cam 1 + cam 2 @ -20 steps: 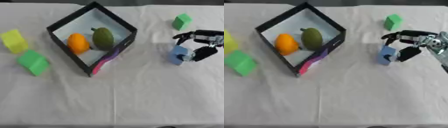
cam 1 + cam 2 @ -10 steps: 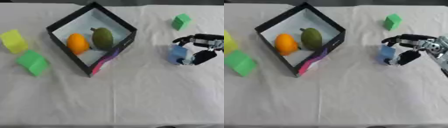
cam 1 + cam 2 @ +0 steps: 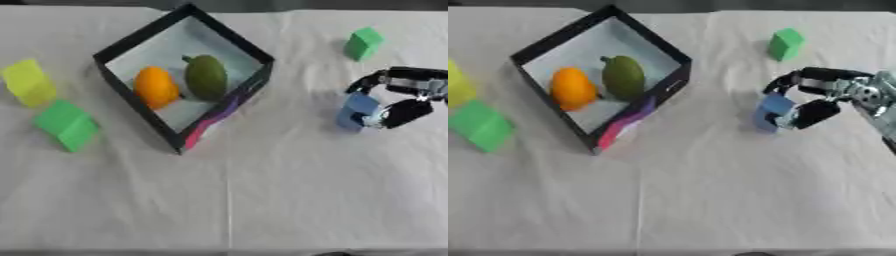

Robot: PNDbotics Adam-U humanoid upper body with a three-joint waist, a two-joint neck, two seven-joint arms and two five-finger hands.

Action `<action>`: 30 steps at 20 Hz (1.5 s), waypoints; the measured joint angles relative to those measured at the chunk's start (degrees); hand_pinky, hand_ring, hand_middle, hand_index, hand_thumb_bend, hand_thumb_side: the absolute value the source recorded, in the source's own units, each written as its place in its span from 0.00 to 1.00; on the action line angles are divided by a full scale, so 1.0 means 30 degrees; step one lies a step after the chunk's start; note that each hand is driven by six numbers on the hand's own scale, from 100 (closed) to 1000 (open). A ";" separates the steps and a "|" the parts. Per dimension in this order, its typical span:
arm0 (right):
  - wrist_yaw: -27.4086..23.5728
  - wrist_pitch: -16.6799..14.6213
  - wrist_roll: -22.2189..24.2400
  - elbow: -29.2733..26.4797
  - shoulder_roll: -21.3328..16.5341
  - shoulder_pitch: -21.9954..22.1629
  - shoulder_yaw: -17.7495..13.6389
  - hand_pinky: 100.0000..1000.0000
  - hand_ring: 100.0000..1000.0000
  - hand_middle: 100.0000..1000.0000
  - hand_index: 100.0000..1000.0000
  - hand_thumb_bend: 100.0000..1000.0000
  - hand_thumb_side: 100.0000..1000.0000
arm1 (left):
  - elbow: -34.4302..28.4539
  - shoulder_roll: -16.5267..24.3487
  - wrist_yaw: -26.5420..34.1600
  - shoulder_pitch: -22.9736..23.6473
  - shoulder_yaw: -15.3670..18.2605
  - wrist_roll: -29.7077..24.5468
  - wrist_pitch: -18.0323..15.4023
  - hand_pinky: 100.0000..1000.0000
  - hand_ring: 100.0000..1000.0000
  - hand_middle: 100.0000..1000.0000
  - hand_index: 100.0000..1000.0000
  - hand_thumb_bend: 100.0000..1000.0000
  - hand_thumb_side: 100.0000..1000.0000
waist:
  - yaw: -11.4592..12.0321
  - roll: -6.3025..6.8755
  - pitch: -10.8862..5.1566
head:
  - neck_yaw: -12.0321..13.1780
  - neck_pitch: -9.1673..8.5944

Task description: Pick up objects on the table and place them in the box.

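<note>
The right hand comes in from the right edge and is curled round the blue block, with fingers arching over the block's top and far side and the thumb pressing at its near right face, so the block sits pinched between them. Whether the block is resting on the white surface or is just clear of it cannot be told from either view. What the coming move turns on is direction: the black-walled box lies to the hand's left, well apart from it across a bare stretch of cloth, and it stands cornerwise, its near-right wall, which bears a pink and purple strip, facing the hand. The carry would therefore run leftward and slightly away from the robot, and the block would need to rise above that wall before being let go. Inside the box an orange fruit and a green fruit lie side by side, leaving free floor mostly toward the far corner. A small green block sits beyond the hand, near the far edge; a yellow block and a larger green block lie left of the box, nearer the left arm's side. The left hand shows in neither view.
</note>
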 measured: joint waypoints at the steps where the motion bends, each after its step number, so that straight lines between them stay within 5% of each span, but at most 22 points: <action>1: 0.0000 0.0048 -0.0031 0.0078 0.0001 -0.0013 0.0000 0.98 0.81 0.52 0.85 0.13 0.41 | 0.0000 0.0000 0.0000 -0.0008 -0.0001 -0.0009 0.0008 0.77 0.58 0.75 0.75 0.00 0.57 | 0.0033 0.0000 0.0000 | -0.0007 -0.0002; 8: 0.0644 0.0084 -0.0088 0.0316 0.0009 -0.0099 0.0105 0.99 0.83 0.56 0.90 0.21 0.42 | 0.0000 0.0000 0.0000 -0.0015 -0.0004 -0.0069 0.0003 0.77 0.58 0.74 0.74 0.00 0.56 | 0.0066 0.0000 0.0000 | -0.0033 -0.0022; 11: 0.0828 0.0005 -0.0012 0.0364 0.0015 -0.0087 0.0114 0.94 0.77 0.49 0.88 0.28 0.15 | 0.0000 0.0000 0.0000 -0.0015 -0.0005 -0.0104 -0.0010 0.77 0.58 0.74 0.74 0.00 0.56 | 0.0063 0.0000 0.0000 | -0.0053 -0.0027; 13: 0.0812 0.0017 0.0002 0.0364 0.0020 -0.0108 0.0099 0.90 0.72 0.45 0.87 0.28 0.07 | 0.0000 0.0000 -0.0004 -0.0015 -0.0005 -0.0143 -0.0012 0.77 0.58 0.74 0.74 0.00 0.56 | 0.0049 0.0000 0.0000 | -0.0080 -0.0029; 23: -0.0125 0.0642 -0.0064 0.0404 0.0075 -0.0076 0.0052 0.71 0.46 0.30 0.67 0.10 0.10 | 0.0000 0.0000 -0.0019 -0.0013 -0.0010 -0.0245 0.0014 0.77 0.58 0.73 0.73 0.00 0.56 | 0.0027 -0.0050 0.0000 | -0.0130 -0.0031; 30: -0.1025 0.1067 -0.0570 0.0378 0.0075 0.0009 0.0037 0.69 0.42 0.28 0.65 0.02 0.10 | 0.0000 0.0002 -0.0035 -0.0013 -0.0017 -0.0368 0.0035 0.77 0.59 0.73 0.73 0.00 0.56 | -0.0012 -0.0074 0.0000 | -0.0176 -0.0029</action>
